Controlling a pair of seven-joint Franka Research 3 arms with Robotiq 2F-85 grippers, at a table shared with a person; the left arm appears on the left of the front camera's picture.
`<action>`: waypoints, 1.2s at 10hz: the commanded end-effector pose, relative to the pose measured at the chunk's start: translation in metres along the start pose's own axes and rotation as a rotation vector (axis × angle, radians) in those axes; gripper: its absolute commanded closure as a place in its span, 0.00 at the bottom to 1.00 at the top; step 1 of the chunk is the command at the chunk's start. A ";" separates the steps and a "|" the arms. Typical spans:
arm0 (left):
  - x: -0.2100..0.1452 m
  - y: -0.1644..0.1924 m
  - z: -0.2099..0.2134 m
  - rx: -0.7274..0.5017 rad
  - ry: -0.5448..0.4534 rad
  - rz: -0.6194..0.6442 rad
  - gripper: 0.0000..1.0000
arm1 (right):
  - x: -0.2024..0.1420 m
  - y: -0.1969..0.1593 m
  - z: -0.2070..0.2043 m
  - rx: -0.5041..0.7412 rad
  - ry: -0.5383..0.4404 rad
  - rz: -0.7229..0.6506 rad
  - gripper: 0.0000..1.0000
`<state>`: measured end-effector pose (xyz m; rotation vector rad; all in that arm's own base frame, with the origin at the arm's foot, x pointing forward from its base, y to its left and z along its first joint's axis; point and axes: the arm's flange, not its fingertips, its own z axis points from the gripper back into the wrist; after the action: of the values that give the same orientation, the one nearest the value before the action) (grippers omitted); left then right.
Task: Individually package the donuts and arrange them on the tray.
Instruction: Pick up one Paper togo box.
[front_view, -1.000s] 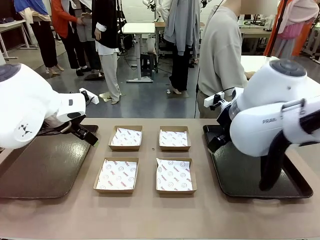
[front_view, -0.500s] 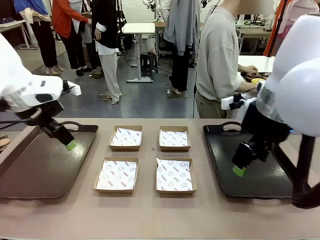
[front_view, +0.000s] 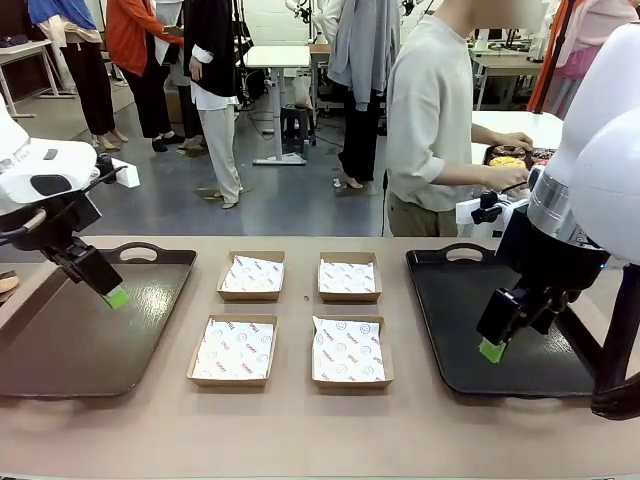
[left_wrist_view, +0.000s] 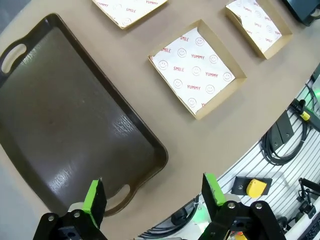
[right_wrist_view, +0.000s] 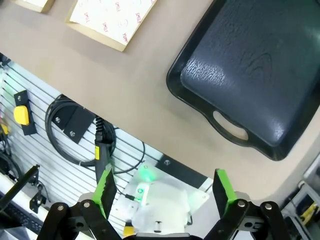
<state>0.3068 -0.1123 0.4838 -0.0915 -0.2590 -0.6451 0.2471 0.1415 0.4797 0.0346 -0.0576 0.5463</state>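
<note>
Both jaws stood spread wide, empty: the left gripper (left_wrist_view: 150, 197) hung above the left tray (left_wrist_view: 60, 125), the right gripper (front_view: 492, 349) above the right tray (front_view: 455, 350). The donuts (front_view: 507, 158) lay far off, at twelve o'clock from the right gripper, by the person's hand (front_view: 506, 178) — well apart from both.
</note>
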 end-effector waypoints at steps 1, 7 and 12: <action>0.006 0.003 -0.008 0.004 -0.015 -0.001 0.00 | 0.001 0.003 0.000 0.006 -0.007 0.010 0.00; 0.001 0.097 -0.012 -1.038 -0.294 0.510 0.00 | -0.064 -0.111 0.015 1.091 -0.564 -0.416 0.00; -0.049 0.140 -0.042 -1.170 -0.300 0.729 0.00 | -0.144 -0.162 -0.018 1.248 -0.521 -0.571 0.00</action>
<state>0.3669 0.0206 0.4292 -1.3569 -0.0774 -0.0018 0.2499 -0.0986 0.5004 1.3842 -0.1969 -0.0786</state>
